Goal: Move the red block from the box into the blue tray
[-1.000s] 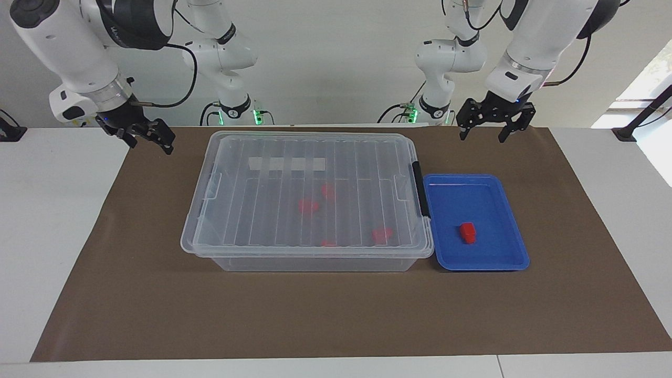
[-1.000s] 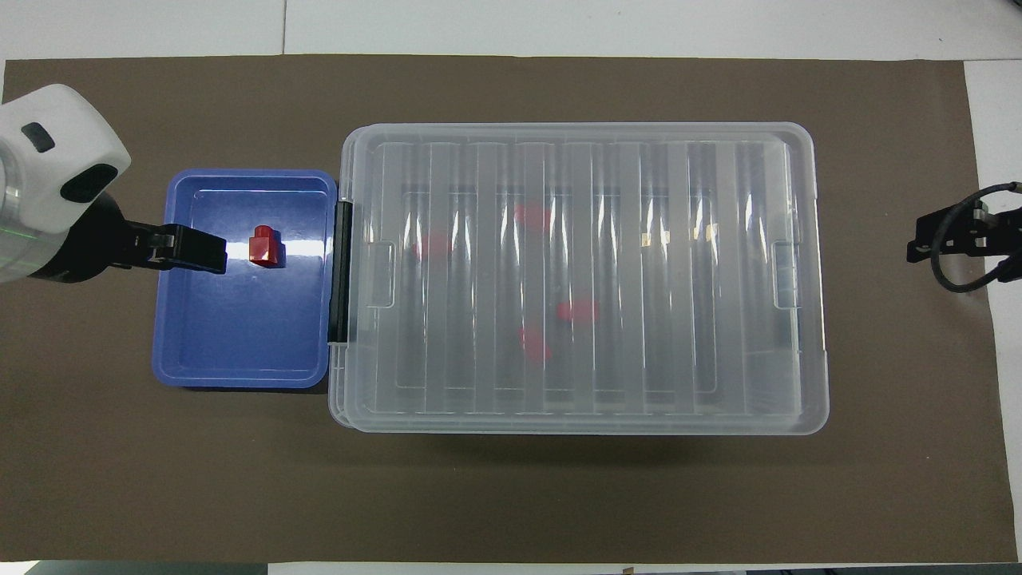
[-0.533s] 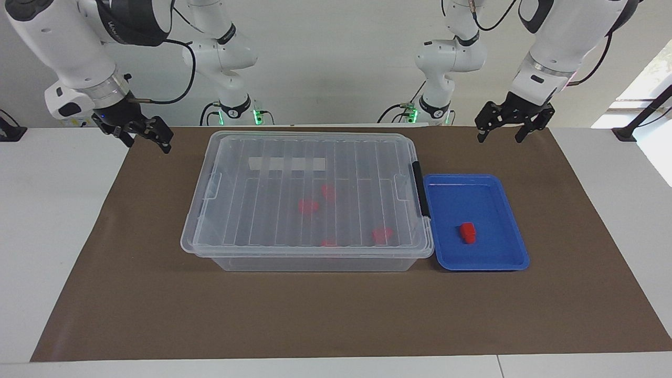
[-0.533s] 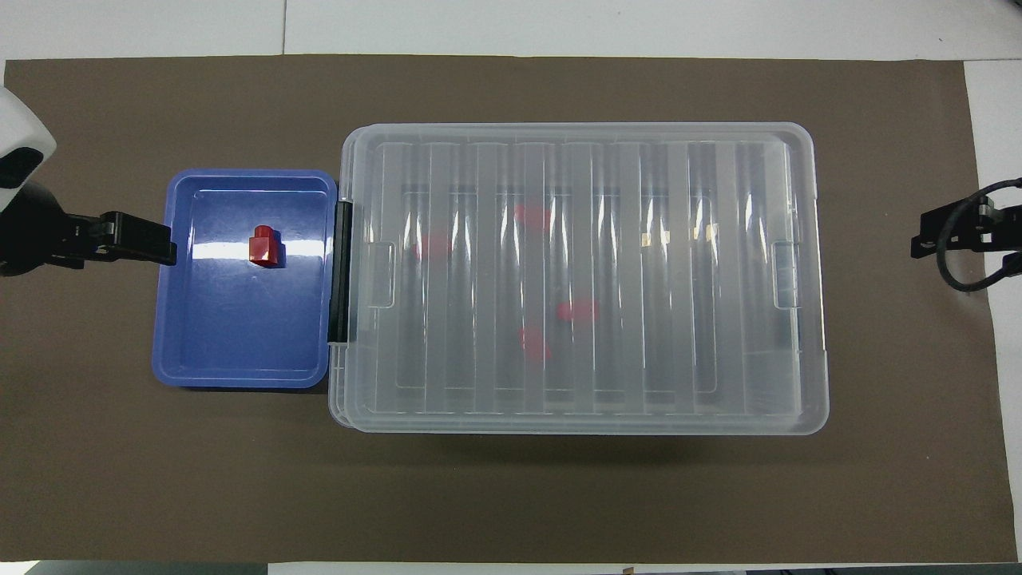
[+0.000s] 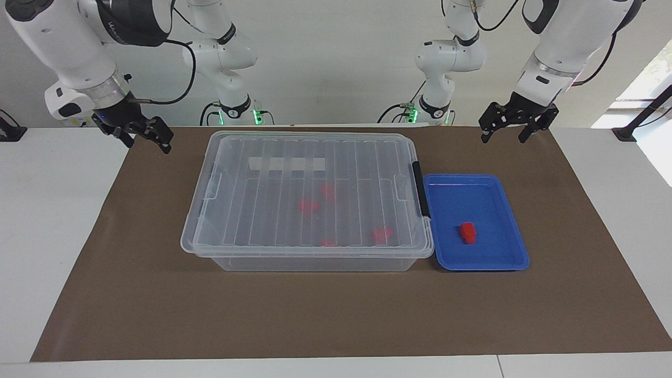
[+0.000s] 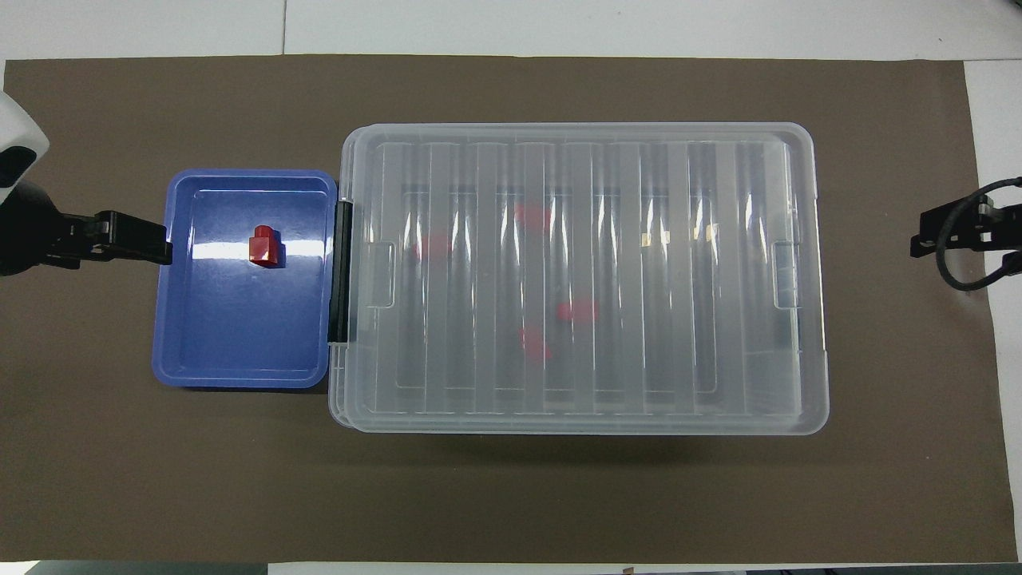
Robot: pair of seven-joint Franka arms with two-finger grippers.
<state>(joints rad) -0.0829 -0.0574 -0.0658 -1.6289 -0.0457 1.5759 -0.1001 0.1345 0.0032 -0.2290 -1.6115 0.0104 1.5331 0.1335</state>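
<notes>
- Lying inside the blue tray, at the lower right of the facing view, the red block is seen resting on the tray floor, clear of the rim; the placing is judged done.
- The box is seen at frame centre with its lid on, the tray just beside its black latch clip; other red pieces are visible through the lid.
- The left gripper is held raised at the upper right of the facing view, empty, its fingers spread apart.
- The right gripper is held at the upper left, over the brown mat; nothing is seen in it, and its fingers are apart.
- Little risk is judged to remain: the tray could be nudged, or the block tipped out, only if an arm were swept low across it.
- A further pick from the box would be blocked by the lid.
</notes>
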